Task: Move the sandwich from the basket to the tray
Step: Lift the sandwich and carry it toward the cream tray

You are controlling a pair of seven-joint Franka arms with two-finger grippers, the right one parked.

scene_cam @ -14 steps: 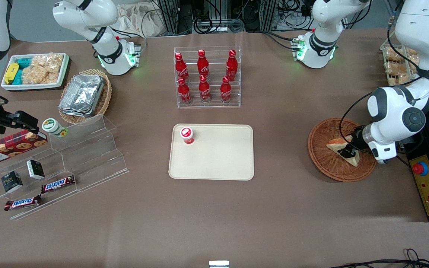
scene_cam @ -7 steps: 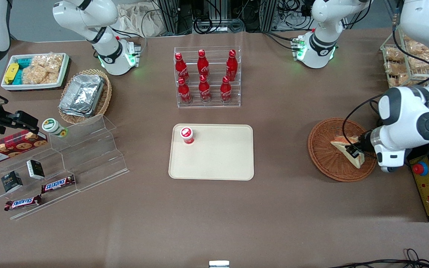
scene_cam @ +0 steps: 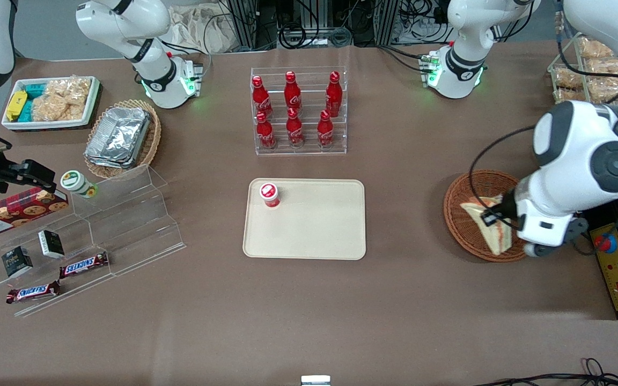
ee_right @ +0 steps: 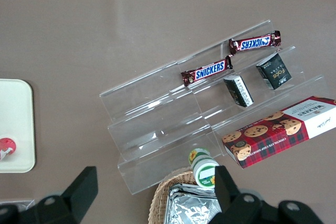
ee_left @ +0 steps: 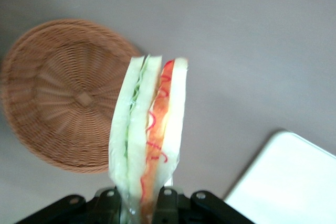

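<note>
My gripper (scene_cam: 492,219) is shut on the sandwich (scene_cam: 488,228), a pale bread wedge with red, orange and green filling, and holds it lifted above the round reddish-brown basket (scene_cam: 462,214). The wrist view shows the sandwich (ee_left: 149,129) edge-on, pinched between the two black fingers (ee_left: 169,201) of the gripper (ee_left: 140,203), with the basket (ee_left: 63,95) lying bare below and a corner of the beige tray (ee_left: 286,182) nearby. The tray (scene_cam: 314,225) sits at the table's middle, toward the parked arm from the basket.
A red-capped cup (scene_cam: 269,194) stands on the tray's corner. A clear rack of red cola bottles (scene_cam: 298,110) stands farther from the front camera than the tray. A yellow control box with a red button (scene_cam: 617,262) lies beside the basket. Snack shelves (scene_cam: 81,236) lie toward the parked arm's end.
The gripper has risen with the sandwich, lifting it out of the basket. The working arm's wrist has swung up and toward the camera.
</note>
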